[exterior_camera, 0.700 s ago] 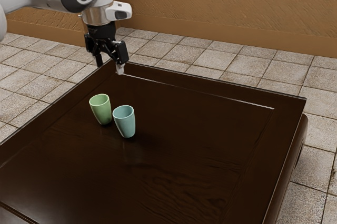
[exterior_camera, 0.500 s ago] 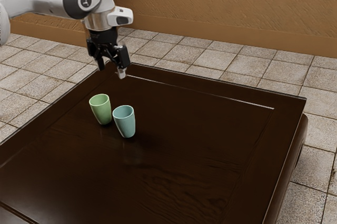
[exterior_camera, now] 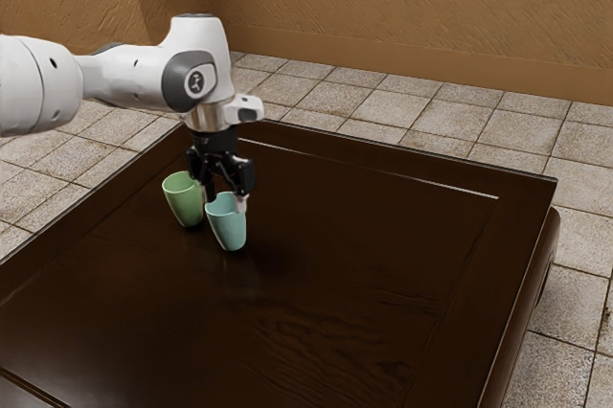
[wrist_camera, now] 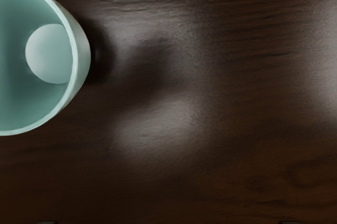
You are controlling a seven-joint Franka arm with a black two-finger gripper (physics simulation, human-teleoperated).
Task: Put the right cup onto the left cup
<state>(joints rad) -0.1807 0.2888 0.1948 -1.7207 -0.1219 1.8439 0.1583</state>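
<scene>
Open claw [exterior_camera: 226, 201] at blue cup [exterior_camera: 228, 229], green cup [exterior_camera: 182, 201] just beside, both upright on surface [exterior_camera: 335, 264], small logo [exterior_camera: 195, 81] on arm [exterior_camera: 144, 77]

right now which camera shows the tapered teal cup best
The exterior view: it shows the teal cup upright from rim to base, though the end effector overlaps part of the rim. The wrist view looks into its mouth but cuts off one side.

The white jointed arm [exterior_camera: 139, 75] is cut at the exterior view's left, the dark brown wooden table [exterior_camera: 326, 283] at the near side. The black two-finger gripper [exterior_camera: 227, 203] partly hides the tapered blue-green cup [exterior_camera: 228, 230], which the wrist view's edge cuts.
</scene>
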